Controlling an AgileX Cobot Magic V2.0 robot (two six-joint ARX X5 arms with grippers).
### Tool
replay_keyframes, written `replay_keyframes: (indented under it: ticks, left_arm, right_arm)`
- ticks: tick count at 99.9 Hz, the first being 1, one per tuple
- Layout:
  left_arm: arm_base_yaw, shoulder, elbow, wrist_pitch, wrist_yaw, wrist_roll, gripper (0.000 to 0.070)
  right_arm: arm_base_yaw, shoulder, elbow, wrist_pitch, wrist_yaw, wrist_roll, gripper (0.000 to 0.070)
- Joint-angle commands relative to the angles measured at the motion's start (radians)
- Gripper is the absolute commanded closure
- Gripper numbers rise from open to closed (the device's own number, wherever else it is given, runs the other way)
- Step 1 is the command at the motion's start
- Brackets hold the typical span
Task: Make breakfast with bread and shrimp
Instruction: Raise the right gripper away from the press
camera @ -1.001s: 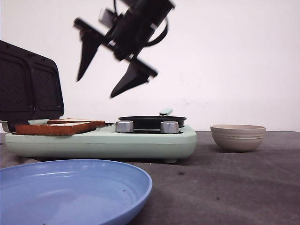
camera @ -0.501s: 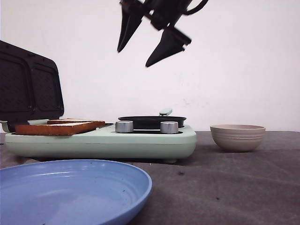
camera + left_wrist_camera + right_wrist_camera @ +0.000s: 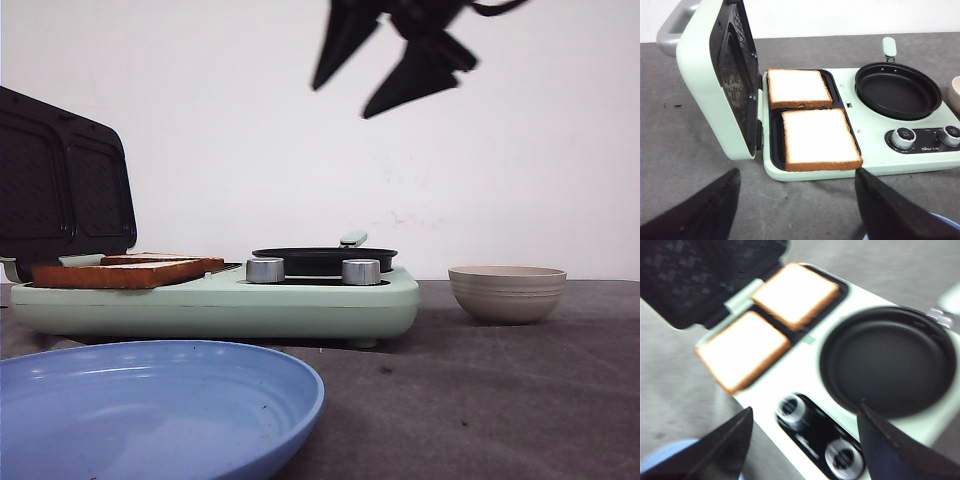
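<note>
Where bread (image 3: 812,120) sits, right tool (image 3: 385,75) agape

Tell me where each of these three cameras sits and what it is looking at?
Front view: low at the table edge, facing forward past a blue plate to the green cooker and beige bowl; the right gripper hangs open overhead.
Left wrist view: looks down on the bread beside the raised lid; dark fingers show.
Right wrist view: above the black pan and knobs; blurred fingers show.
All three share the cooker and bread.
</note>
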State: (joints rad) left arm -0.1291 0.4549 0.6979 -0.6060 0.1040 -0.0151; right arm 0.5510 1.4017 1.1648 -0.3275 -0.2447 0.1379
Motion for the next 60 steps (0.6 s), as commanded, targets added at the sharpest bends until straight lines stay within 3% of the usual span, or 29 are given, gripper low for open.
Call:
replay_keyframes:
  ticks: [1,18,60]
  left_arm:
    - [0.0,0.001,0.006,0.008,0.002,-0.004,0.0299]
    - [0.0,0.001,0.006,0.008,0.002,-0.004,0.03]
    - [0.0,0.001,0.006,0.008,0.002,-0.005,0.03]
  right_arm:
    - [0.0,-0.052,-0.073,0.047,0.016,-0.006,0.0303]
    - [-0.005,-0.23,-0.275,0.123,0.023,0.004,0.0302]
    - [-0.005,-0.641,-0.584,0.148,0.161,0.087,0.0302]
